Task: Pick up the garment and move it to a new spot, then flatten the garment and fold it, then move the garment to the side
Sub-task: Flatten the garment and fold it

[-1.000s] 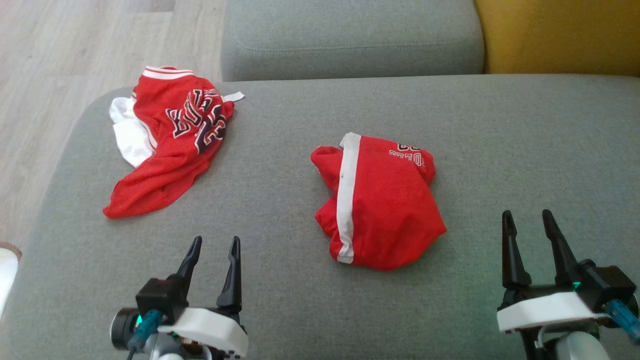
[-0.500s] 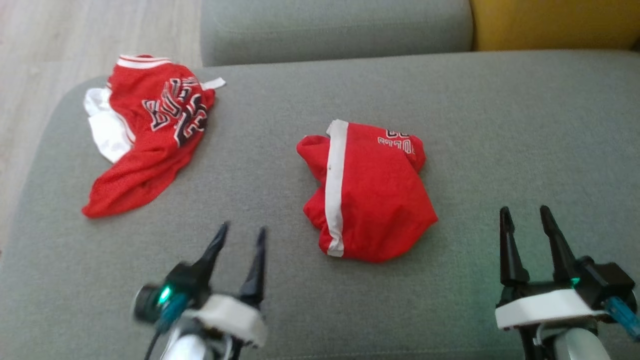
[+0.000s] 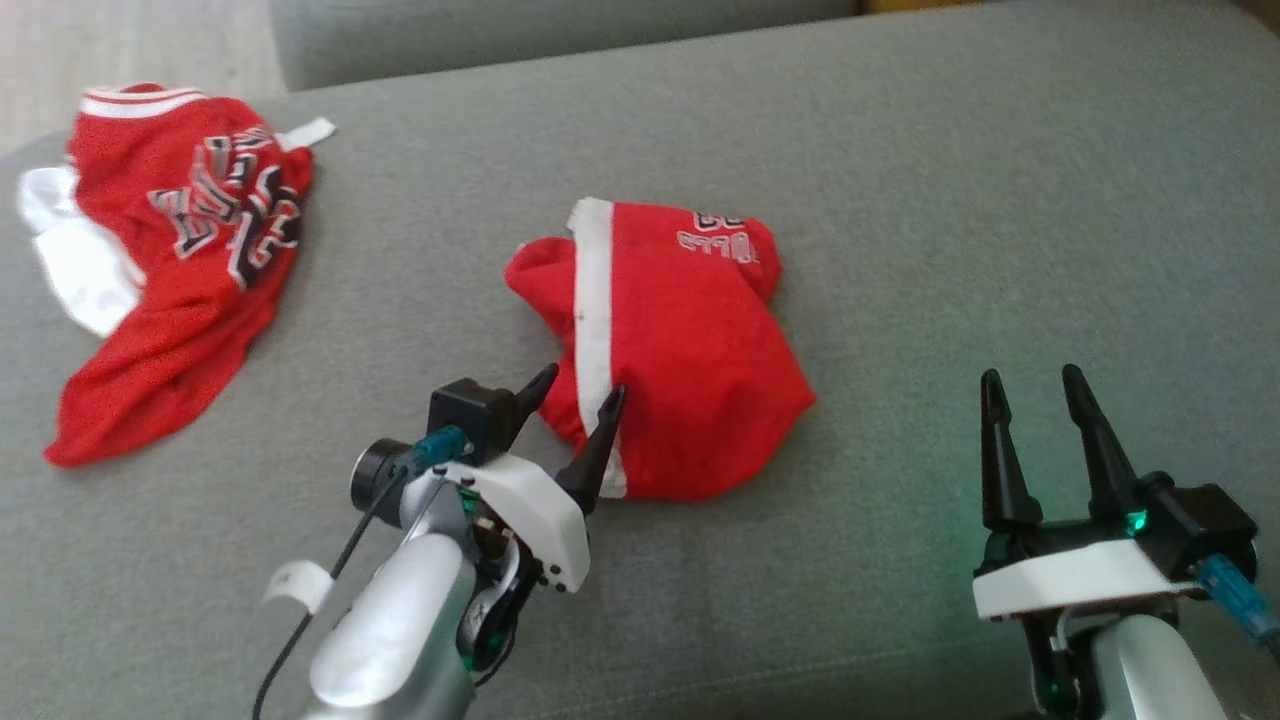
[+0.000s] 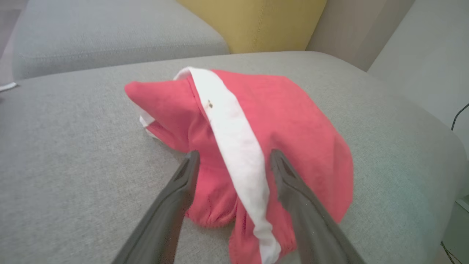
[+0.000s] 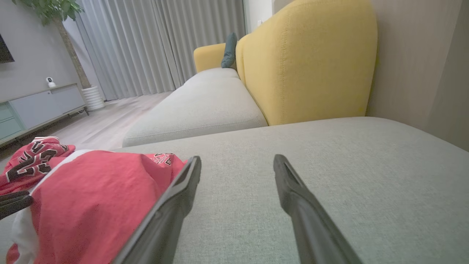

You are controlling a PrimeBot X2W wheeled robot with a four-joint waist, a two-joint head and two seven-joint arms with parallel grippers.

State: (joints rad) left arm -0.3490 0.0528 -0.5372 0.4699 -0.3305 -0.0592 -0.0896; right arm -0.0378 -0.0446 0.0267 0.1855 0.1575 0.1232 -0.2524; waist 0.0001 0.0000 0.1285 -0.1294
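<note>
At red bundle | left claw advanced, spread | possibly touching

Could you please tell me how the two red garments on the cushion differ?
The jersey carries large black-and-white lettering; the bundled piece has small lettering near one edge. The jersey has white sleeves; the bundled piece has one white stripe. Both are red and crumpled.

The garment is laid near the far left corner of the grey sofa seat. A red bundle is placed near its middle.
</note>
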